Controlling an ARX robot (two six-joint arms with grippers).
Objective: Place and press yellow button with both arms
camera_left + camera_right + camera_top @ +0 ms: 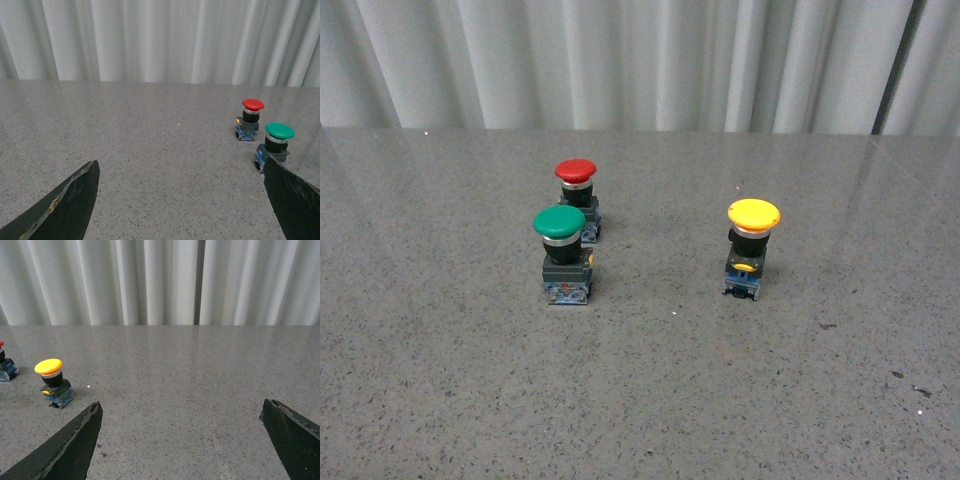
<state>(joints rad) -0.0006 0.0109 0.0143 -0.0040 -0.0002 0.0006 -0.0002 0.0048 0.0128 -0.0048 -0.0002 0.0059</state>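
The yellow button [753,243] stands upright on the grey table, right of centre in the front view, with a round yellow cap, black body and blue base. The right wrist view shows the yellow button [52,382] too, off to one side beyond the fingertips. My right gripper [181,412] is open, with only bare table between its black fingers. My left gripper [181,170] is open as well, nothing between its fingers. Neither arm appears in the front view.
A green-capped button [562,252] and a red-capped button [578,198] stand close together left of centre. In the left wrist view the green button [276,144] sits just past one fingertip, the red button [249,119] behind it. A white curtain [640,60] closes the table's far edge.
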